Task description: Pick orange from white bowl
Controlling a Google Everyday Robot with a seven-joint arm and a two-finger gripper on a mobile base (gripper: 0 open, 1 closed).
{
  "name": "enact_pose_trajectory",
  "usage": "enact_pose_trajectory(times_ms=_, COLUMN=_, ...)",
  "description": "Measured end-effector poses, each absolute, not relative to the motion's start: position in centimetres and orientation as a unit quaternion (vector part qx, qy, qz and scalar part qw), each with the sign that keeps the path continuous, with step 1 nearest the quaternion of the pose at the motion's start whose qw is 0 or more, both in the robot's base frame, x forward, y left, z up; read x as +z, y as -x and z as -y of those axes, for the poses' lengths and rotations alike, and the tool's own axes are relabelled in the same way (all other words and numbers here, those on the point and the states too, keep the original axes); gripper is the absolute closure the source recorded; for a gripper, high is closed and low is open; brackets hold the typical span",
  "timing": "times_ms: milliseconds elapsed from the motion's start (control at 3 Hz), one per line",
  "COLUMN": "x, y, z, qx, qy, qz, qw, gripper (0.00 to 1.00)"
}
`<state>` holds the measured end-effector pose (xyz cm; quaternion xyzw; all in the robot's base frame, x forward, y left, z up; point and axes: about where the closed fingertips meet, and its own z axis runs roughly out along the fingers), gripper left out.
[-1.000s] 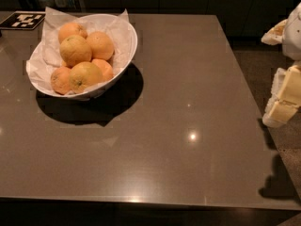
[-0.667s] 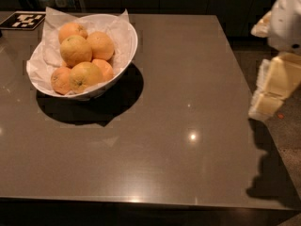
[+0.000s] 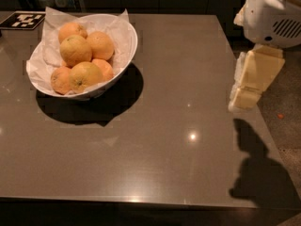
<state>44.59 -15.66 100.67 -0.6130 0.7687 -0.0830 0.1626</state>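
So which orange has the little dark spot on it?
The big orange at the front of the white bowl, nearest the camera; I see no spot on the others. The gripper hangs far off, at the right edge of the table.

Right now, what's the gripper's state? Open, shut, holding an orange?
Gripper: at the table's right edge, nothing visibly held; it is open. The orange sits in the white bowl.

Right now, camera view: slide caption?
The gripper hangs at the right edge of the dark table, far from the paper-lined white bowl of oranges at its far-left corner.
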Motion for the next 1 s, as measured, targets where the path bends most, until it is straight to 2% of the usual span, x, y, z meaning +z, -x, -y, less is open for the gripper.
enact_pose_trajectory(times_ms=333, x=101.4, y=-45.4, z=13.6, qx=-0.069, qy=0.602, qz=-0.778, qw=0.166, gripper=0.00)
enact_pose_trajectory(times_ms=1000, x=103.0, y=-51.2, z=6.9, qx=-0.074, qy=0.622, qz=-0.763, qw=0.157, gripper=0.00)
